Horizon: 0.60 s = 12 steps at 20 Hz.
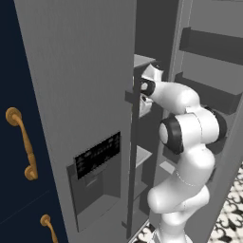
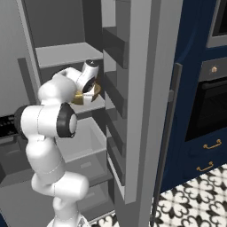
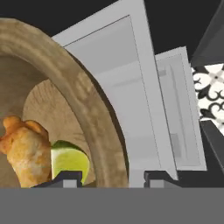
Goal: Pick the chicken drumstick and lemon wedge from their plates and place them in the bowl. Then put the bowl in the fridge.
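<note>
Fridge (image 1: 80,95): tall, flat-sided, matte grey metal, one door closed across the left half of the left base view, with a black glossy dispenser panel (image 1: 97,155) set low in its face; plain grey shelves (image 2: 66,53) inside, at upper left of the right base view. Cabinets (image 1: 19,156): navy, smooth, with curved gold handles (image 1: 23,142) at the left edge of the left base view. Floor (image 2: 195,204): black-and-white patterned tile, lower right of the right base view. Bowl (image 3: 83,96): round, deep, brown wood with visible grain and a thick rim, filling the left of the hand view, on a fridge shelf. Chicken drumstick (image 3: 24,151): lumpy, golden-orange, browned crust, lying inside the bowl at lower left. Lemon wedge (image 3: 70,159): small, smooth yellow-green crescent, touching the drumstick's right side. My gripper (image 3: 107,178): two small dark fingertips straddling the bowl rim, one inside and one outside; whether they press it or have let go I cannot tell.
</note>
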{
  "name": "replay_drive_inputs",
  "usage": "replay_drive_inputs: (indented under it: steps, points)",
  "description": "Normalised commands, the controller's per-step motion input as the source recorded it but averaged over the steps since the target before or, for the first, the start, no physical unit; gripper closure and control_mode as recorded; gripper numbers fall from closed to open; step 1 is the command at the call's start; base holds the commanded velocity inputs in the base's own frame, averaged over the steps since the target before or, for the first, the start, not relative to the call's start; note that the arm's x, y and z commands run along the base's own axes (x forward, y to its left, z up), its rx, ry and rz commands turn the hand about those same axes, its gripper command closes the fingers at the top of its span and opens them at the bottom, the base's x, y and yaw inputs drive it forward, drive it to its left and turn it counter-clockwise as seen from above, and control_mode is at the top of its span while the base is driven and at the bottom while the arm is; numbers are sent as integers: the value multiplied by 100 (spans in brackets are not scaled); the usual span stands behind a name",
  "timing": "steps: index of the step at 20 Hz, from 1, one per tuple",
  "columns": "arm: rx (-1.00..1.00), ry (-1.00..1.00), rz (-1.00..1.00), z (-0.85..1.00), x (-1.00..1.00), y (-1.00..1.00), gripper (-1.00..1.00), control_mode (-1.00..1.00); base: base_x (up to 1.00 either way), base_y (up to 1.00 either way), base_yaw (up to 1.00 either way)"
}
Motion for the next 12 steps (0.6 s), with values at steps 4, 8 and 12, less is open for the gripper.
replay_drive_inputs:
  steps: [4,8,12]
  points:
    - [0,-18,-2,21,-60,-7,-100,-100,0,0,0]
    - [0,-16,-14,77,-75,-4,-100,-100,0,0,0]
    - [0,-12,-18,99,-96,-11,-100,-100,0,0,0]
